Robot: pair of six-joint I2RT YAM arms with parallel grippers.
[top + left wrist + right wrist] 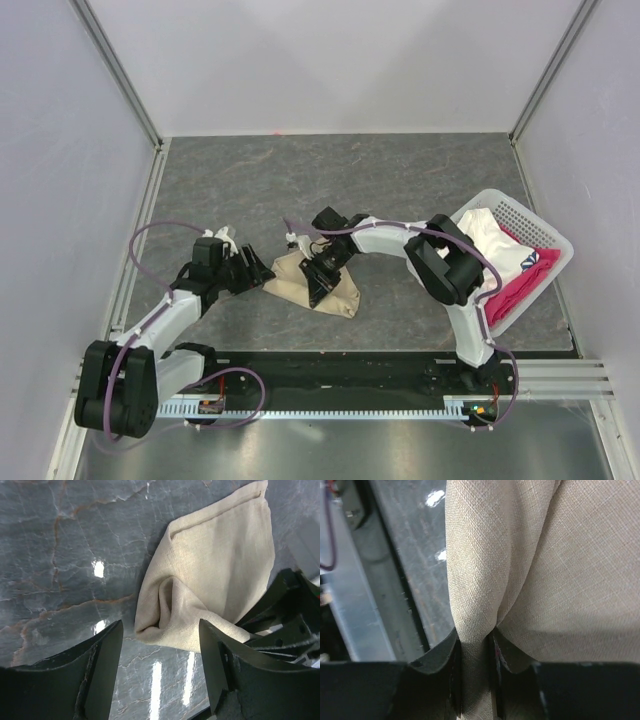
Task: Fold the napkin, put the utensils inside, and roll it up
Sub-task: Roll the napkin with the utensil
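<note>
The napkin point(343, 300) is lying bunched and partly folded on the grey table point(300, 180), around the middle and toward the near edge. My right claw point(316, 290) is coming down onto its centre and hiding that part from the overhead camera, so only its left corner and near-right end are showing there. Whether anything is lying under its folds I cannot tell. In my left wrist camera the napkin point(215, 580) is showing a soft ridge and a hemmed far edge, and its right side is being cut off by the dark body of my right claw. In my right wrist camera the napkin point(560, 570) is filling most of the frame, too close for its outline to be made out.

My right claw point(476, 650) is pinching a raised fold of the napkin: its fingers point(440, 652) are pressing in on the cloth from both sides, with only that thin pleat between them. My left claw point(258, 272) is hovering just left of the napkin, its jaws standing wide apart and holding nothing; in its own camera my left claw point(160, 625) is framing the napkin's near-left corner without touching it.

At the right, well apart from the napkin, a white basket point(520, 215) is holding a white cloth point(490, 240) and a pink-red cloth point(520, 285), with my right arm's elbow overlapping its left rim.
</note>
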